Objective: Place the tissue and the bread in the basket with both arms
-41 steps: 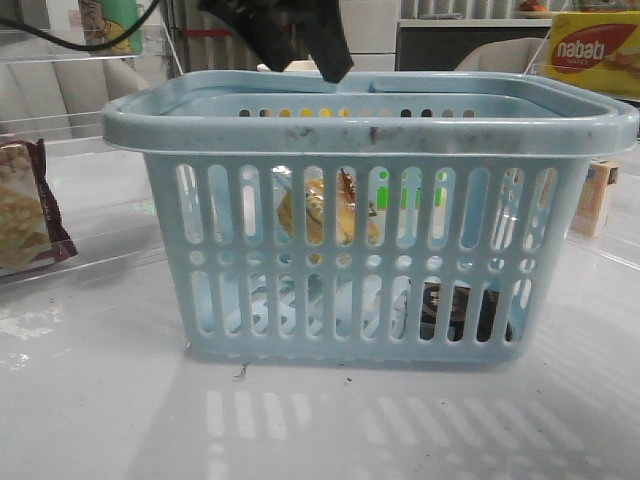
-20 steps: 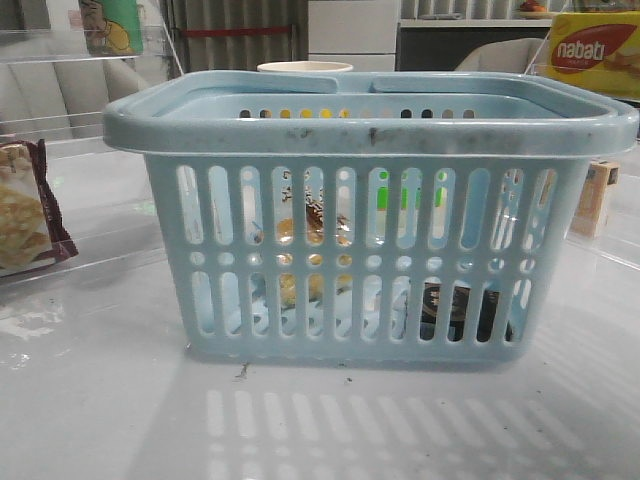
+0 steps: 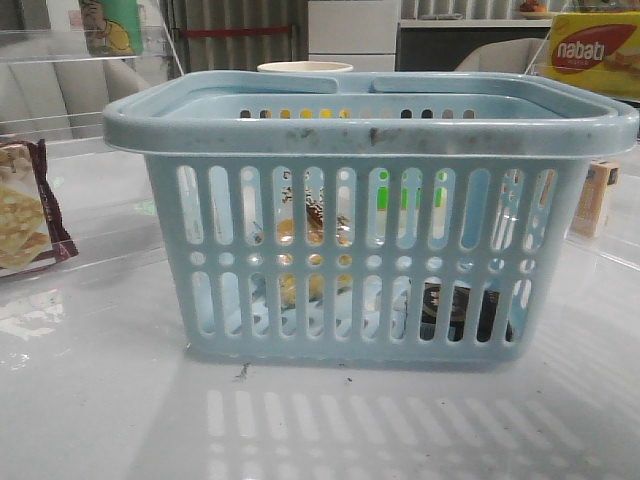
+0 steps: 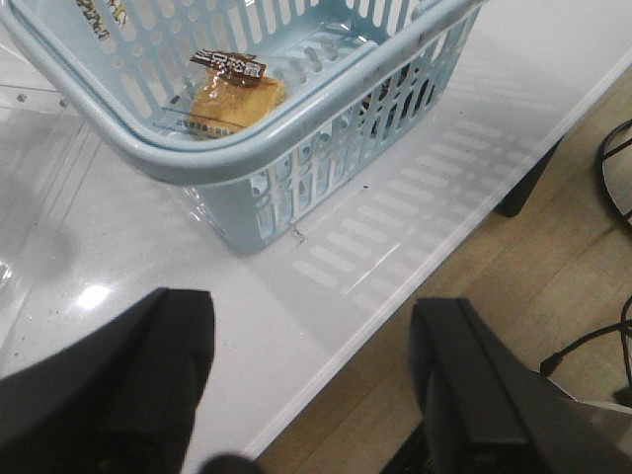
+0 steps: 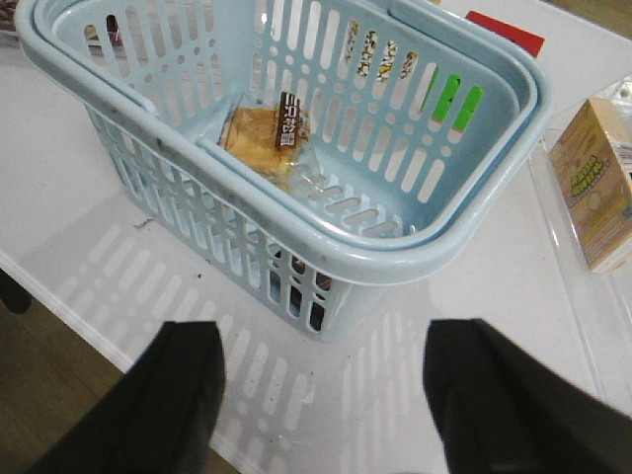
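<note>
Between the spread fingers of the left gripper and of the right gripper nothing is held, with only bare table and, at the left one, wooden floor beneath, and beyond both sets of jaws the basket is seen. From the wrist views the bread is shown lying on the basket floor, while the tissue is glimpsed only from the front, through the lower slots at the right end. Farther off, a cracker packet and a small carton are seen outside the basket, well apart from either gripper.

white table, basket, cracker packet
</note>
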Available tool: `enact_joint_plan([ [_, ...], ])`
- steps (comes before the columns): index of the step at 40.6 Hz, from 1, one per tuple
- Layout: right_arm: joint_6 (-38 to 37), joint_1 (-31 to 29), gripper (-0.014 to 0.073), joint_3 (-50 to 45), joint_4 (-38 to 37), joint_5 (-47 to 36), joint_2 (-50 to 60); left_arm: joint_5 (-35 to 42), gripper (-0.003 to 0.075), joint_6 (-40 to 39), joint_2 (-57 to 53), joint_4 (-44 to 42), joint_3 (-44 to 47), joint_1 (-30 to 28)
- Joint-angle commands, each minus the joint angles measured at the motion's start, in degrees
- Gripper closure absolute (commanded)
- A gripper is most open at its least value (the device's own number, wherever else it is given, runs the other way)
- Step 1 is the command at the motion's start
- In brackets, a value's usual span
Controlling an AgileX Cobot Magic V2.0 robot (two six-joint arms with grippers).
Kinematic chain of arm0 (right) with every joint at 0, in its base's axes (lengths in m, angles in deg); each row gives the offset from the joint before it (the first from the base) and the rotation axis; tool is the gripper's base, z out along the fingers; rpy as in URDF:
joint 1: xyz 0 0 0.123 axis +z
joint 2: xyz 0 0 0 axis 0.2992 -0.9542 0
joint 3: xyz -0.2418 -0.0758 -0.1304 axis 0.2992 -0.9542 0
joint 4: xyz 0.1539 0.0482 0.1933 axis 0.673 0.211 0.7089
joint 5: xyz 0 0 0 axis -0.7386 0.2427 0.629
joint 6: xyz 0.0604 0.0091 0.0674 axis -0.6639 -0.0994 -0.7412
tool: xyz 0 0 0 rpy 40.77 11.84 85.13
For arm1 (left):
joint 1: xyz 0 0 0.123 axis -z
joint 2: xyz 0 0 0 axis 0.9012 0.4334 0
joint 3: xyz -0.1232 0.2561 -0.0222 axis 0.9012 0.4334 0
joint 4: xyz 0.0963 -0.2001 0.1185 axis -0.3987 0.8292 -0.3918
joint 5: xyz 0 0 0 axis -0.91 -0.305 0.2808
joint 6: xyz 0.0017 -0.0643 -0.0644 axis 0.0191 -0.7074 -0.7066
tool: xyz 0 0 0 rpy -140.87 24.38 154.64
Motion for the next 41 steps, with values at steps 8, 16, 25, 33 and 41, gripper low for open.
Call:
enact_joint_plan([
  [8,0.6,0.0,0.0054,1.4,-0.6,-1.2,0.0,3.7,0.0246,-7.8,-8.5,-5.8,4.3,0.0],
  [16,0.6,0.0,0.0054,1.3,-0.6,0.7,0.0,4.1,0.0246,-14.6,-8.7,-11.6,4.7,-0.1],
  [25,0.6,0.0,0.0093,1.1,-0.6,0.8,0.0,4.4,0.026,-14.6,-8.7,-11.6,4.7,-0.1],
  [33,0.6,0.0,0.0356,1.1,-0.6,0.9,0.0,4.8,0.0424,-14.6,-8.7,-11.6,5.2,-0.1],
  [41,0.6,0.0,0.053,1.1,-0.2,0.9,0.0,5.0,0.0594,-14.6,-8.7,-11.6,5.8,-0.1],
])
